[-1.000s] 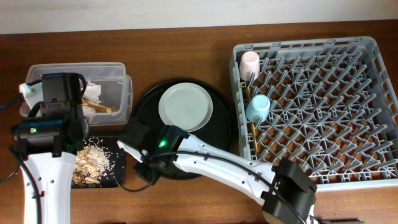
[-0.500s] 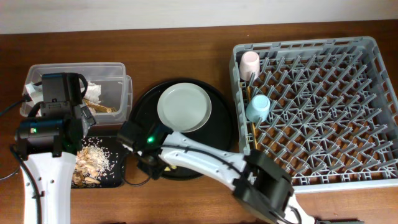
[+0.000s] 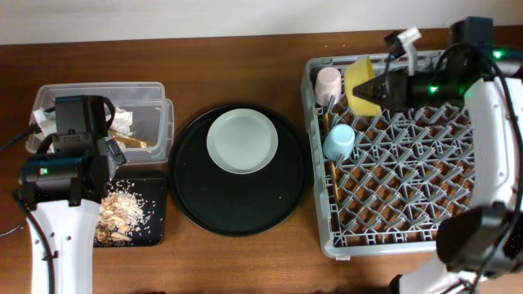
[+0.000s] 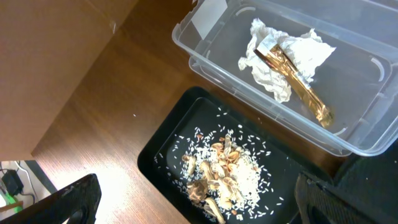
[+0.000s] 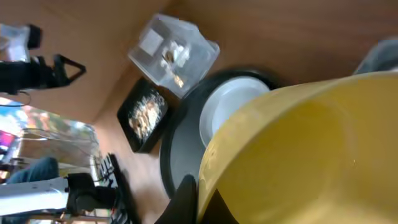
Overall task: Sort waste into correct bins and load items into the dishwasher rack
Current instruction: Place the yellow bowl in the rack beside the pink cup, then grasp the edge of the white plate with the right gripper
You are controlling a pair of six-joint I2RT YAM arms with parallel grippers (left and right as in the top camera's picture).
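My right gripper [image 3: 374,90] is shut on the rim of the yellow bowl [image 3: 359,82], held tilted over the far left corner of the grey rack [image 3: 409,204]. In the right wrist view the fingers [image 5: 186,199] pinch the bowl's [image 5: 298,149] rim. A pink cup [image 3: 328,82], a blue cup [image 3: 339,140] and chopsticks [image 3: 330,155] sit in the rack's left side. The grey-green plate [image 3: 241,140] lies on the round black tray [image 3: 241,204]. My left gripper [image 4: 202,202] is open and empty above the black tray [image 4: 168,149] of food scraps [image 4: 224,171]. Napkin [image 4: 273,56] and foil [image 4: 305,90] lie in the clear box [image 4: 211,56].
The clear box [image 3: 155,102] and shallow black tray [image 3: 151,224] sit at the table's left, under my left arm. The round tray fills the middle, between the bins and the rack. Bare wooden table runs along the back edge.
My right arm has swung from the round tray's front left across to the rack and now holds the yellow bowl there. The plate has shifted slightly. The left arm has not moved.
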